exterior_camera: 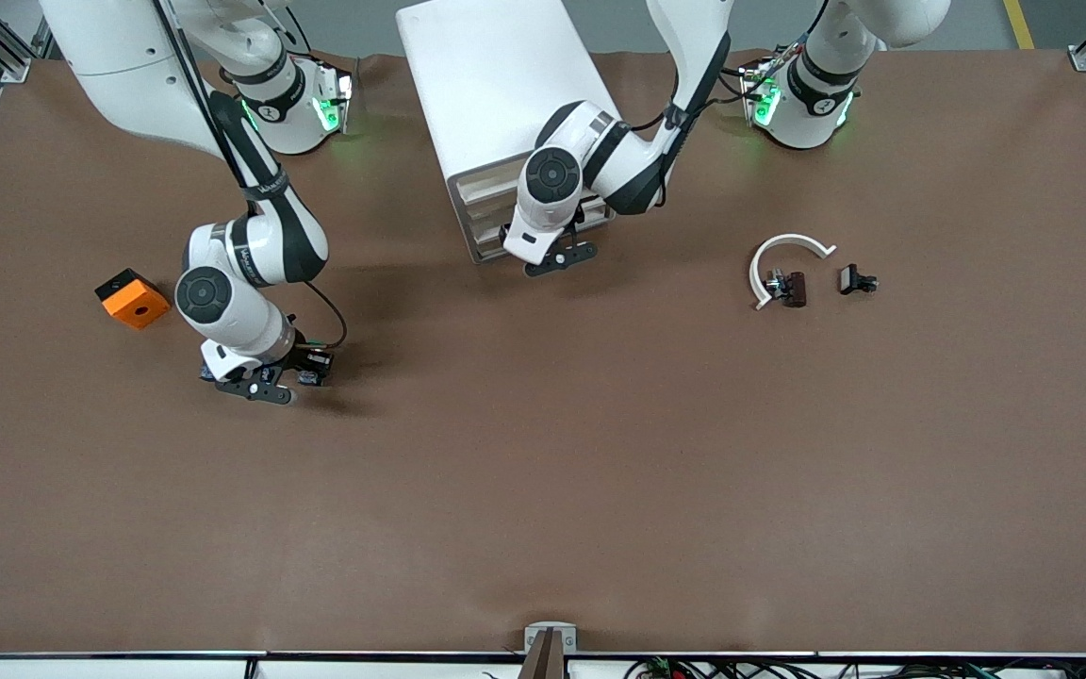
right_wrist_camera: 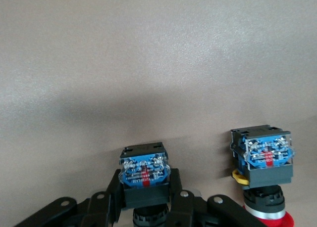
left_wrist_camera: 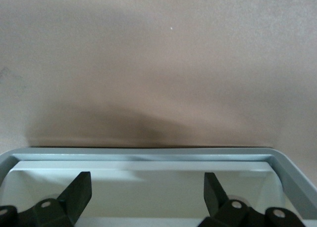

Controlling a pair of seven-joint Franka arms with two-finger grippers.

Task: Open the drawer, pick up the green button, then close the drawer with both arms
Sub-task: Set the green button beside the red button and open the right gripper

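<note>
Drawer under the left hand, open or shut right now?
Shut. The left wrist view looks down at the white drawer front, flush in the cabinet's grey frame, with the left hand spread above it.

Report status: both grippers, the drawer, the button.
Left gripper open over the drawer, holding nothing. Right gripper shut on a button low over the table; cap colour hidden. Red-capped button stands beside it.

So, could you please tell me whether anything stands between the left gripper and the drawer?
Nothing visible does. The left gripper hangs open at the front of the shut drawer. The right gripper, shut on a button, is over the table.
</note>
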